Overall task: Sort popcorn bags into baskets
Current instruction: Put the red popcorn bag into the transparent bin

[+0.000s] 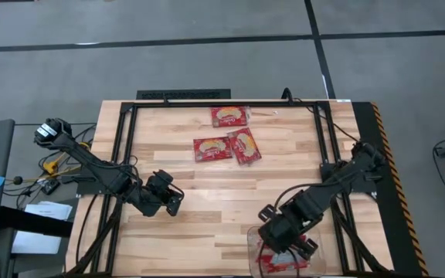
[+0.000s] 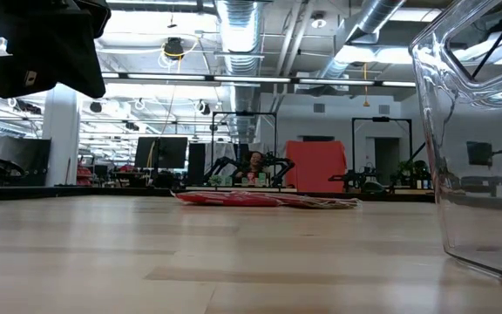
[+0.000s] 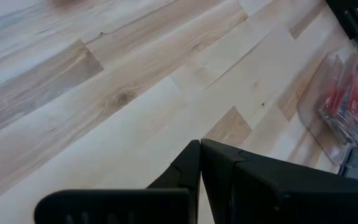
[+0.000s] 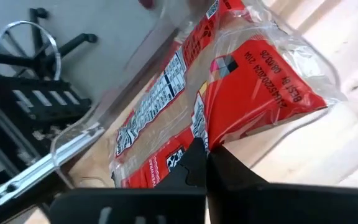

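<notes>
Over the clear basket [image 1: 255,245], the right tool [image 4: 205,155] is pinched on a popcorn bag [image 4: 253,87]; the left tool [image 3: 200,163] hangs closed.

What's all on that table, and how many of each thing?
Flat red popcorn bags with cream-yellow centres lying loose on the wood: 3
Red bags in the tub: at least 1; an exact count is hidden by the right gripper
Deep clear plastic tub: 1
Dark robot arms: 2, the left gripper idle
Total: at least 7

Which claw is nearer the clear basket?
Right. The right claw is over the basket, at its packets; the left claw waits apart, mid-table.
</notes>
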Controlling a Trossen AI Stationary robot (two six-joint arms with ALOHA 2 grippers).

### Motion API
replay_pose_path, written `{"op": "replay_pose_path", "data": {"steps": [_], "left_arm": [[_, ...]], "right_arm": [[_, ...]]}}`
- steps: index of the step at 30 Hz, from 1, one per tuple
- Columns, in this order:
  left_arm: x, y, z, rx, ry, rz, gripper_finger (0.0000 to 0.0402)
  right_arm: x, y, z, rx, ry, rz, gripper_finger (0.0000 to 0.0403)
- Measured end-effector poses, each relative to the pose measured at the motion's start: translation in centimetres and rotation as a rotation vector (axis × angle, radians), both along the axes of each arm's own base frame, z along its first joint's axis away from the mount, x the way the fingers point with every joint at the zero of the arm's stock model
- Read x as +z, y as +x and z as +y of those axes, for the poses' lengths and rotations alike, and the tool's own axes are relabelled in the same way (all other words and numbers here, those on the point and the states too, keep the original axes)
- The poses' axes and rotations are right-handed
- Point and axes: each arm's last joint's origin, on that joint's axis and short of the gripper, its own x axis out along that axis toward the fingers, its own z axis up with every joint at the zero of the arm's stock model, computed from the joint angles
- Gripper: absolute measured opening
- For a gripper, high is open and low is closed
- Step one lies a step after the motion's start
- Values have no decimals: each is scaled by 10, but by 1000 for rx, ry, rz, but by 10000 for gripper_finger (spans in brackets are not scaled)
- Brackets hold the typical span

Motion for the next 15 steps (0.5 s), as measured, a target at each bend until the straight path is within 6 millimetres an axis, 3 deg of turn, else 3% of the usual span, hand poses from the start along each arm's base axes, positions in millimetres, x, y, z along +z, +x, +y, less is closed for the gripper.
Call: {"op": "replay_pose_path", "data": {"steps": [15], "left_arm": [[-1, 0, 0, -17, 25, 10, 0]], "right_arm": [[-23, 0, 3, 10, 32, 38, 37]]}}
